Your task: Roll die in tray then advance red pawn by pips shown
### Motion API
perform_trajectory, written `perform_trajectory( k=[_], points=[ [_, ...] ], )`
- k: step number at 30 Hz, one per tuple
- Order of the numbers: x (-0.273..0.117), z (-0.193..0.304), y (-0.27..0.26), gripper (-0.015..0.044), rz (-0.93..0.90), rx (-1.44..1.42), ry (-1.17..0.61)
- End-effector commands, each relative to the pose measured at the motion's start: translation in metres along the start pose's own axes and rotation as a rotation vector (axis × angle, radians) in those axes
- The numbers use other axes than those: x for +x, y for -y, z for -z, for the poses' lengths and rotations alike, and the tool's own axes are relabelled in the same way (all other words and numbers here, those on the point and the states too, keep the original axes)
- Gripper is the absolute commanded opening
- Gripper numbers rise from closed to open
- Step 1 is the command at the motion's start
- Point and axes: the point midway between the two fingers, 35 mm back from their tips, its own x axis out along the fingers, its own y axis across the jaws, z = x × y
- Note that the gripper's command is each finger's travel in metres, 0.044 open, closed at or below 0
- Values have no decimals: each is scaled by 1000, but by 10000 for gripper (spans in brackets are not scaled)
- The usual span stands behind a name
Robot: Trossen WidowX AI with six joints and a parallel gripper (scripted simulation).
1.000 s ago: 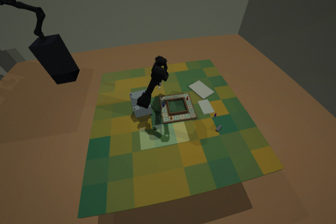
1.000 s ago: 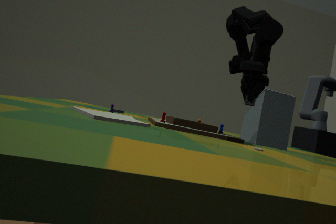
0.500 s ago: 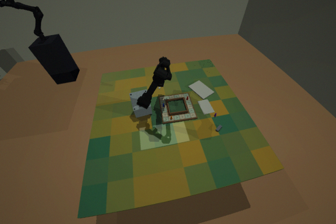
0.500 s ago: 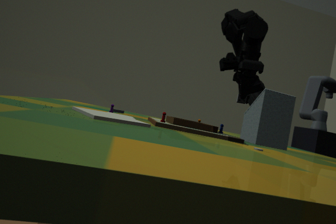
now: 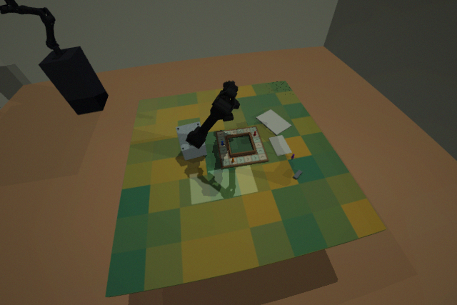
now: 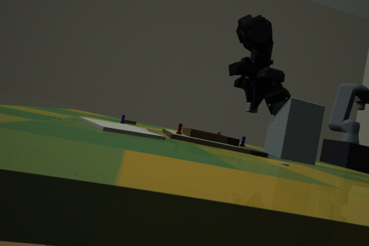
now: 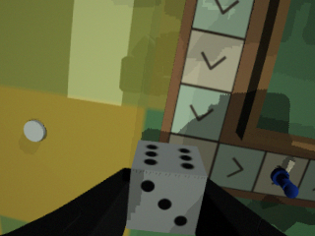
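My gripper (image 6: 251,108) (image 7: 163,183) is shut on the white die (image 6: 247,106) (image 7: 166,202), raised well above the mat. In the wrist view, the die shows six pips on one face and three on another. The board (image 5: 245,163) (image 7: 174,90) lies beneath and beyond it, with the wooden-walled tray (image 5: 241,153) (image 6: 208,136) (image 7: 251,49) in its middle. The red pawn (image 5: 254,133) (image 6: 179,129) stands upright on the board's track near a corner. The arm hides the fingers in the top view.
A blue pawn (image 5: 222,143) (image 6: 243,141) (image 7: 286,184) and an orange pawn (image 5: 233,160) stand on the track. A purple pawn (image 5: 292,156) (image 6: 122,118), a small grey block (image 5: 298,174) and two white slabs (image 5: 273,121) (image 5: 280,145) lie outside the board. A white disc (image 6: 283,163) (image 7: 34,130) lies near it.
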Motion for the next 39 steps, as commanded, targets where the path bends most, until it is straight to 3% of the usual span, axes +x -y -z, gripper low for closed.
perform_trajectory(
  k=[1, 39],
  points=[
    [2, -8, 9, 0, -1, -111, 5],
    [21, -54, 99, 0, 20, -1094, -2]
  ],
)
